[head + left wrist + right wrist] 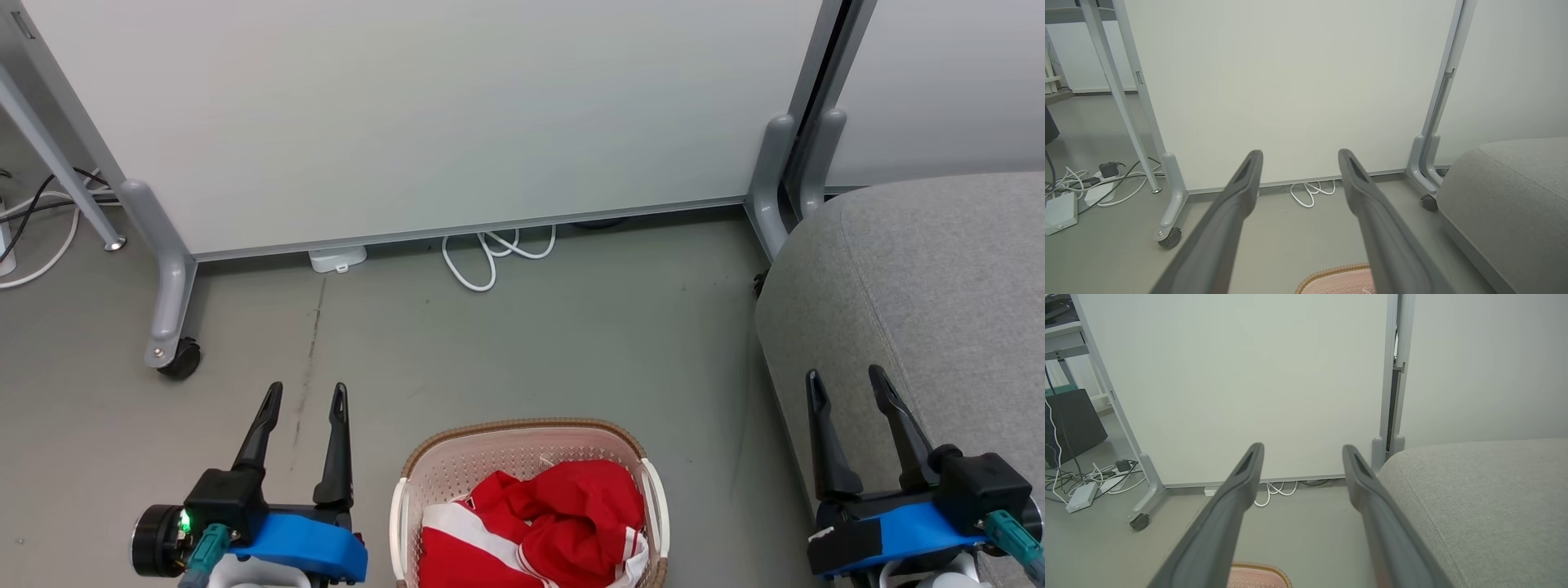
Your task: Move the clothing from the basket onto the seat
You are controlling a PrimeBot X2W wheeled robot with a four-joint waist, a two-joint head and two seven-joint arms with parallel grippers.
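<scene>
**Basket** point(526, 424): cream perforated plastic with a brown woven-look rim and white side handles. It stands on the grey floor point(571, 327). The bottom edge of the head view cuts off its near end.

**Clothing** point(555, 523): red fabric with white panels and thin white stripes. It lies crumpled inside the basket, heaped toward the basket's right wall, and neither gripper touches it.

**Left gripper** point(307, 390): just to the left of the basket, over bare floor and apart from the rim. Its two dark fingers are spread wide with nothing between them.

**Right gripper** point(845, 374): well to the right of the basket, with its fingers over the near edge of the seat. It is spread wide and holds nothing.

**Seat** point(922, 278): grey woven upholstery with rounded edges, to the right of the basket and beyond it. A strip of floor separates the two.

**White panel** point(424, 114): stands beyond the basket on grey legs with a castor point(181, 358). A looped white cable point(490, 257) lies at its foot.
</scene>
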